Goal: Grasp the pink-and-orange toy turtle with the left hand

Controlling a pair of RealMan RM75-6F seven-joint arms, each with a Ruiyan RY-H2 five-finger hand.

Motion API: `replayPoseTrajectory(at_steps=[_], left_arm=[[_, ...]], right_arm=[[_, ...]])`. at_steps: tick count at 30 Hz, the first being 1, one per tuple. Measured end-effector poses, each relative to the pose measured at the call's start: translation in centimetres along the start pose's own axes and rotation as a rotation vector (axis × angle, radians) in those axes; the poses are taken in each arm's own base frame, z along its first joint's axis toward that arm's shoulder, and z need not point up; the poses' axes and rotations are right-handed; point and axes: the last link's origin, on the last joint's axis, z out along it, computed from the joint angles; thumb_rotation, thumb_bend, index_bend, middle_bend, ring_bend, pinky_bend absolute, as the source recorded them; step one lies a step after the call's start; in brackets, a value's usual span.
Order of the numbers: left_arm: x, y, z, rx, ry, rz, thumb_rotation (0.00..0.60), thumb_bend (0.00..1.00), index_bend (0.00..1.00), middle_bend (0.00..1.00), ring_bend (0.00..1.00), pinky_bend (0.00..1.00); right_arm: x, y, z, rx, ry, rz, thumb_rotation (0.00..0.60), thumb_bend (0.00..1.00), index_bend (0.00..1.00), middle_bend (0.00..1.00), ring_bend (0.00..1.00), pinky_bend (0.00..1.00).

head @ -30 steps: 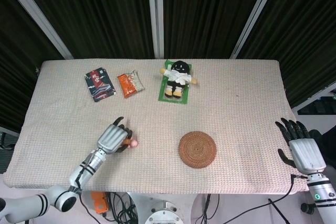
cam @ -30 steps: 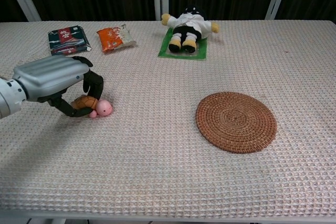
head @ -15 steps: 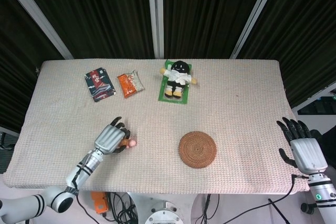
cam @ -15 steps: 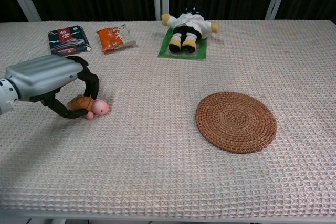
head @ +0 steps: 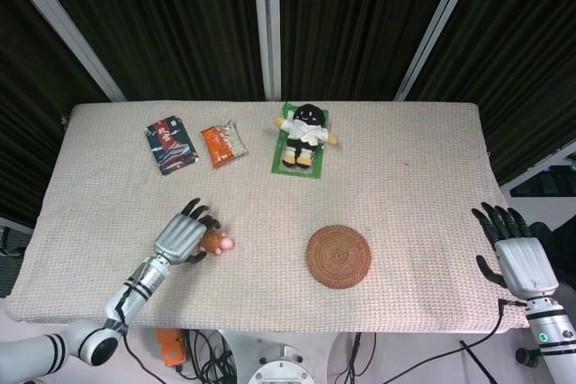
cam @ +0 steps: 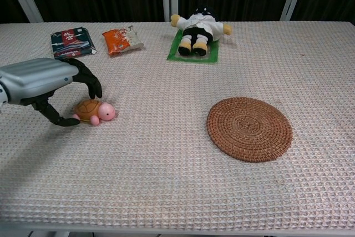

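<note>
The toy turtle (cam: 94, 111) sits on the table (head: 405, 222), in its front-left part, orange shell up and pink head turned toward the right edge. The left hand (cam: 47, 84) arches over it from the left-edge side with its fingers spread wide; one dark fingertip (cam: 95, 90) hangs just above the shell, while the thumb (cam: 58, 119) curls low along the cloth and appears to touch the turtle's tail end (contact there is hard to judge). The hand encloses nothing, and the turtle rests on the cloth by its own weight. In the head view the same hand (head: 183, 237) lies just beside the turtle (head: 216, 242), its forearm running toward the front-left corner.

The right hand (head: 519, 254) hovers over the table's right edge near the front corner, fingers apart and holding nothing.

A round woven coaster (cam: 249, 128) lies in the front half, a little right of centre, well apart from the turtle. Along the back edge lie a dark snack packet (cam: 69, 41) toward the left, an orange snack packet (cam: 122, 39) just beside it, and a plush doll (cam: 199, 30) lying on a green card (cam: 194, 54) near the middle.
</note>
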Motion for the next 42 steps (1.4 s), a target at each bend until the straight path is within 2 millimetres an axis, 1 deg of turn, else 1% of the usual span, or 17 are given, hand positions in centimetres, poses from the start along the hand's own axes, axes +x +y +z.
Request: replayPoseTrajectory(at_steps=[1, 4, 9, 10, 12, 15, 18, 20, 21, 22, 23, 24, 25, 28, 30, 34, 42], left_arm=[[-0.1, 0.1, 0.1, 0.002, 0.002, 0.002, 0.6, 0.29, 0.5, 0.5, 0.2, 0.08], [-0.3, 0.2, 0.4, 0.008, 0.014, 0.005, 0.6, 0.31, 0.57, 0.57, 0.29, 0.12], [-0.6, 0.3, 0.8, 0.013, 0.026, 0.015, 0.6, 0.35, 0.69, 0.68, 0.38, 0.15], [-0.6, 0.3, 0.8, 0.014, 0.029, 0.015, 0.6, 0.36, 0.72, 0.72, 0.42, 0.17], [-0.6, 0.4, 0.8, 0.015, 0.041, 0.018, 0.6, 0.37, 0.77, 0.77, 0.46, 0.2], [-0.8, 0.5, 0.9, 0.014, 0.046, 0.025, 0.6, 0.38, 0.8, 0.8, 0.51, 0.23], [-0.9, 0.5, 0.9, 0.016, 0.045, 0.02, 0.6, 0.37, 0.8, 0.8, 0.51, 0.23], [-0.9, 0.5, 0.8, 0.018, 0.043, 0.008, 0.6, 0.36, 0.77, 0.77, 0.48, 0.22], [-0.9, 0.5, 0.8, 0.018, 0.039, 0.0, 0.6, 0.33, 0.71, 0.71, 0.44, 0.22], [-0.9, 0.5, 0.7, 0.017, 0.033, -0.002, 0.6, 0.29, 0.62, 0.63, 0.38, 0.2], [-0.9, 0.4, 0.7, 0.015, 0.027, -0.003, 0.6, 0.27, 0.55, 0.57, 0.34, 0.19], [-0.8, 0.4, 0.6, 0.012, 0.019, -0.006, 0.6, 0.25, 0.45, 0.49, 0.28, 0.18], [-0.7, 0.3, 0.5, 0.009, 0.015, -0.01, 0.6, 0.23, 0.38, 0.44, 0.24, 0.16], [-0.1, 0.3, 0.1, -0.005, 0.016, -0.019, 0.6, 0.22, 0.28, 0.35, 0.16, 0.14], [0.4, 0.2, -0.1, -0.011, 0.022, -0.013, 0.6, 0.22, 0.26, 0.33, 0.14, 0.13], [0.9, 0.1, -0.4, -0.007, 0.02, -0.006, 0.6, 0.22, 0.26, 0.33, 0.14, 0.13], [0.5, 0.4, -0.1, -0.009, -0.015, -0.009, 0.6, 0.23, 0.29, 0.33, 0.14, 0.14]], right_arm=[[0.0, 0.0, 0.0, -0.001, -0.001, 0.0, 0.6, 0.33, 0.0, 0.0, 0.0, 0.0], [0.0, 0.1, 0.0, -0.003, -0.002, 0.001, 0.6, 0.33, 0.0, 0.0, 0.0, 0.0], [0.0, 0.1, 0.0, -0.006, -0.002, 0.002, 0.6, 0.33, 0.0, 0.0, 0.0, 0.0], [0.0, 0.2, 0.0, -0.006, -0.002, 0.002, 0.6, 0.33, 0.0, 0.0, 0.0, 0.0], [0.0, 0.2, 0.0, -0.006, 0.0, 0.002, 0.6, 0.33, 0.0, 0.0, 0.0, 0.0], [0.1, 0.1, 0.0, -0.005, 0.002, 0.002, 0.6, 0.33, 0.0, 0.0, 0.0, 0.0], [0.1, 0.1, 0.0, -0.005, 0.002, 0.002, 0.6, 0.33, 0.0, 0.0, 0.0, 0.0], [0.1, 0.2, 0.0, -0.005, 0.002, 0.002, 0.6, 0.33, 0.0, 0.0, 0.0, 0.0], [0.1, 0.2, 0.0, -0.005, 0.002, 0.002, 0.6, 0.33, 0.0, 0.0, 0.0, 0.0], [0.1, 0.2, 0.0, -0.005, 0.002, 0.002, 0.6, 0.33, 0.0, 0.0, 0.0, 0.0], [0.1, 0.2, 0.0, -0.005, 0.002, 0.001, 0.6, 0.33, 0.0, 0.0, 0.0, 0.0], [0.1, 0.2, 0.0, -0.005, 0.003, 0.001, 0.6, 0.33, 0.0, 0.0, 0.0, 0.0], [0.1, 0.1, 0.0, -0.005, 0.003, 0.001, 0.6, 0.33, 0.0, 0.0, 0.0, 0.0], [0.2, 0.1, 0.0, -0.005, 0.007, 0.0, 0.6, 0.33, 0.0, 0.0, 0.0, 0.0], [0.3, 0.2, 0.0, -0.007, 0.008, 0.0, 0.6, 0.33, 0.0, 0.0, 0.0, 0.0], [0.2, 0.1, 0.0, -0.006, 0.003, 0.0, 0.6, 0.33, 0.0, 0.0, 0.0, 0.0], [0.1, 0.2, 0.1, -0.013, -0.001, -0.003, 0.6, 0.33, 0.0, 0.0, 0.0, 0.0]])
